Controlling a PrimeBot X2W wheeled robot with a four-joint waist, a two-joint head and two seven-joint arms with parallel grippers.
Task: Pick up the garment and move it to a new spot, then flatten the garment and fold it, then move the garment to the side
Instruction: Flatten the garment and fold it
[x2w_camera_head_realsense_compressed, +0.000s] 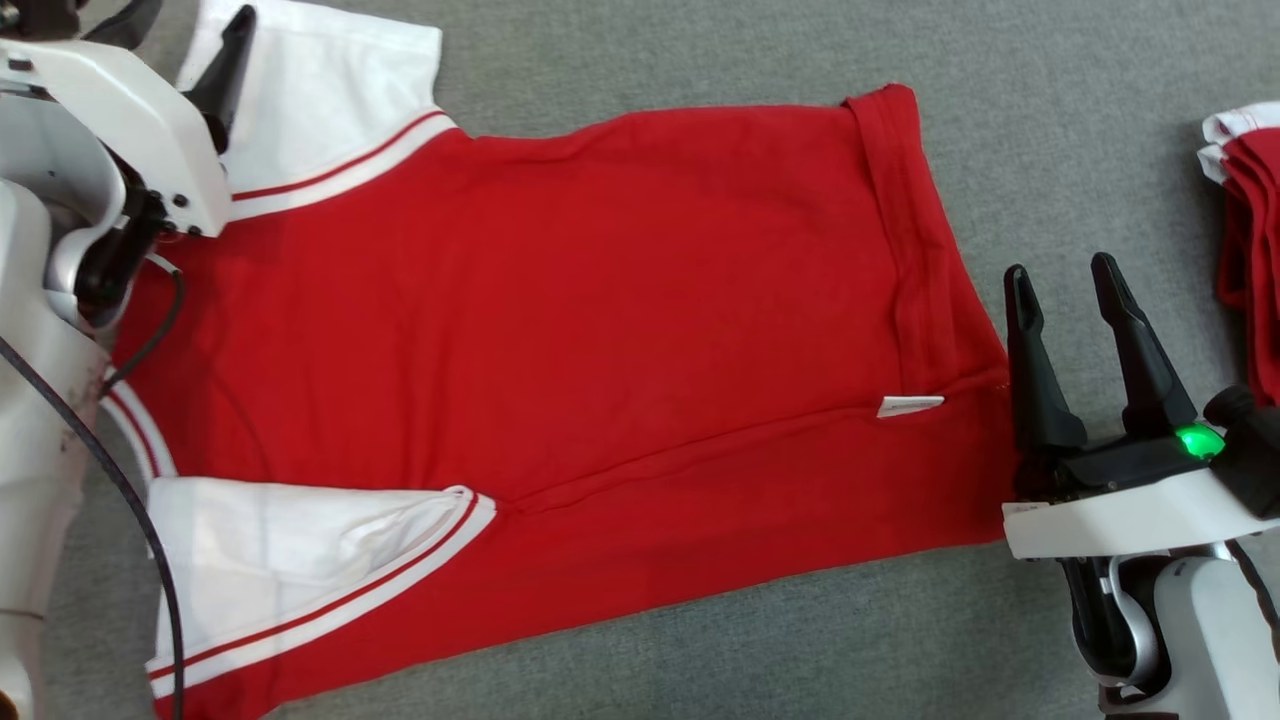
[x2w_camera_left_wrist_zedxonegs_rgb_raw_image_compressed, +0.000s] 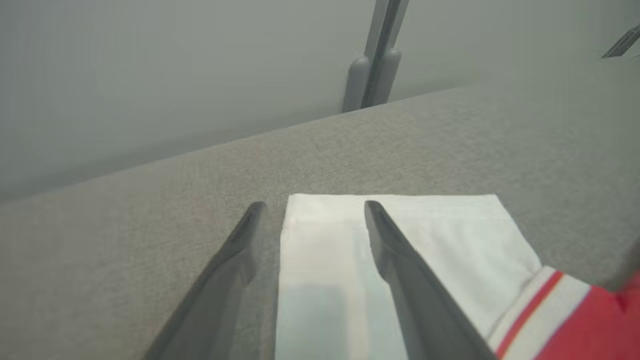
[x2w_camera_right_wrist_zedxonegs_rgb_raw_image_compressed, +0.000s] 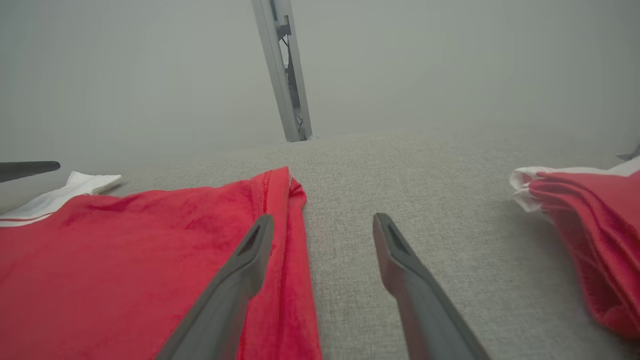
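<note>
My left end effector (x2w_camera_left_wrist_zedxonegs_rgb_raw_image_compressed: 314, 206) gapes empty over the white sleeve (x2w_camera_left_wrist_zedxonegs_rgb_raw_image_compressed: 440, 235); the shirt (x2w_camera_head_realsense_compressed: 600, 300) lies flat on the worktop (x2w_camera_head_realsense_compressed: 700, 50), long axis running across to my right end effector (x2w_camera_head_realsense_compressed: 1060, 268) (equally wide, empty) at its hem (x2w_camera_head_realsense_compressed: 900, 230).

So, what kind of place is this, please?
Probably a garment-folding workstation: a grey fabric-covered surface, a red shirt spread flat on it, and a pile of folded red garments at the side.
</note>
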